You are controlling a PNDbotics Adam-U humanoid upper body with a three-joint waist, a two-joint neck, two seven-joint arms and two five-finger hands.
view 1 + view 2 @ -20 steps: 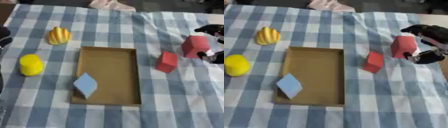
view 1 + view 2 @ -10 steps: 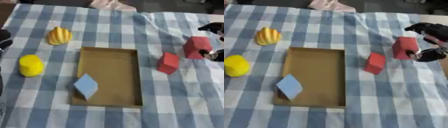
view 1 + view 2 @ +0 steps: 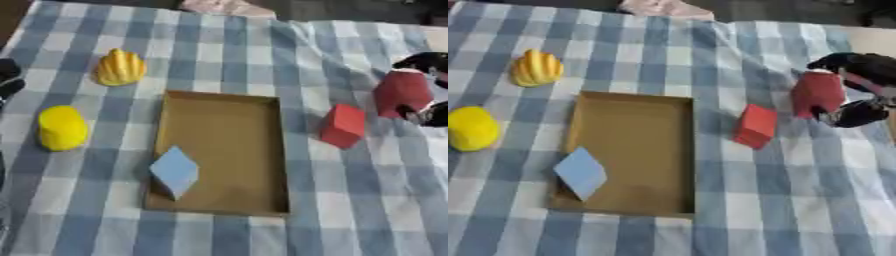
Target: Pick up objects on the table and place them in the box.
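- Blue and white checks cover the table [image 3: 219, 55], and a brown box [image 3: 223, 150] lies flat in the middle with its long side running away from the robot
- A blue block [image 3: 175, 171] is already in the box, near the front left corner; it leans on one corner like a diamond and sticks out a bit over the left wall
- The right hand [image 3: 859, 85] is at the right edge, and its black fingers and thumb are curled around a dark red block [image 3: 817, 94]
- The fingers are at the top and the thumb is at the lower side, so the block is pinched from two sides; I think this keeps it from slipping
- The dark red block is a cube, about as wide as it is tall, and is tipped a little
- It is well to the right of the box, so it must travel left before it can be let go
- A red block [image 3: 756, 125] sits on the cloth between the box and the hand, tipped a little to one side
- A yellow shell [image 3: 120, 67] and a yellow cup [image 3: 61, 127] wait on the left side, apart from the box
- A bit of the left hand [image 3: 7, 80] shows at the left edge; I cannot tell how its fingers are set
- Four things are not in the box yet, so I think the job is at an early stage
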